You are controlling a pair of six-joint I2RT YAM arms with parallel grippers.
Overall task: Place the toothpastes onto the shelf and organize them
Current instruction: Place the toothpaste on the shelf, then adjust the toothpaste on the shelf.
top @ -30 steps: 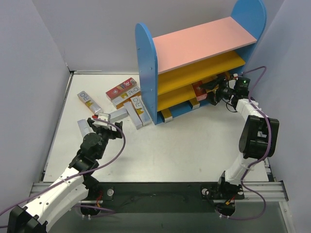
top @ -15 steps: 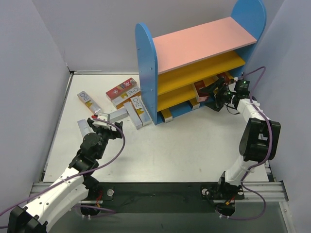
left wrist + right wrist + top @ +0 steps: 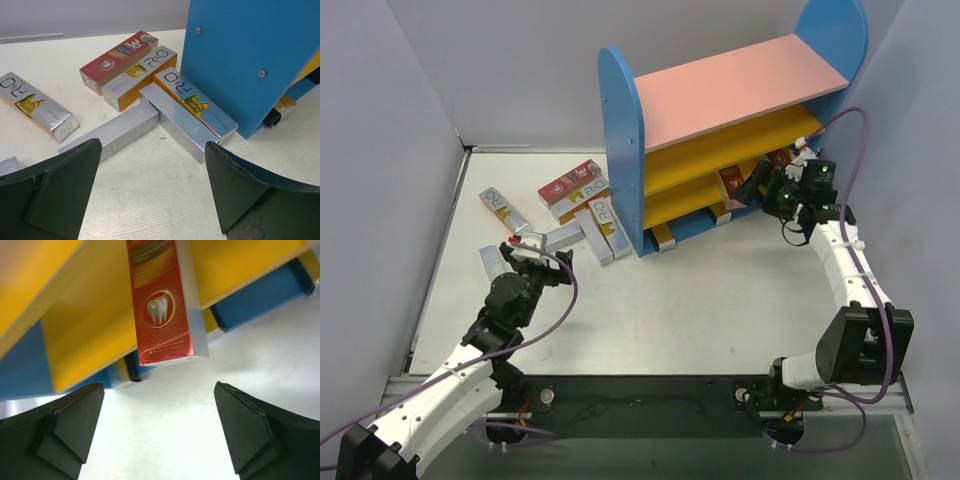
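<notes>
Right wrist view: right gripper [image 3: 159,420] is spread wide, nothing held, just in front of the shelf [image 3: 625,130]. Red toothpaste box [image 3: 160,310] is seen lying on the lower yellow board [image 3: 235,265], one end overhanging the edge. Left gripper [image 3: 152,150] is likewise opened wide and empty, well above the counter [image 3: 700,290]. Loose toothpaste boxes [image 3: 192,102] are scattered on the counter just beside the shelf's blue side panel [image 3: 245,55].
</notes>
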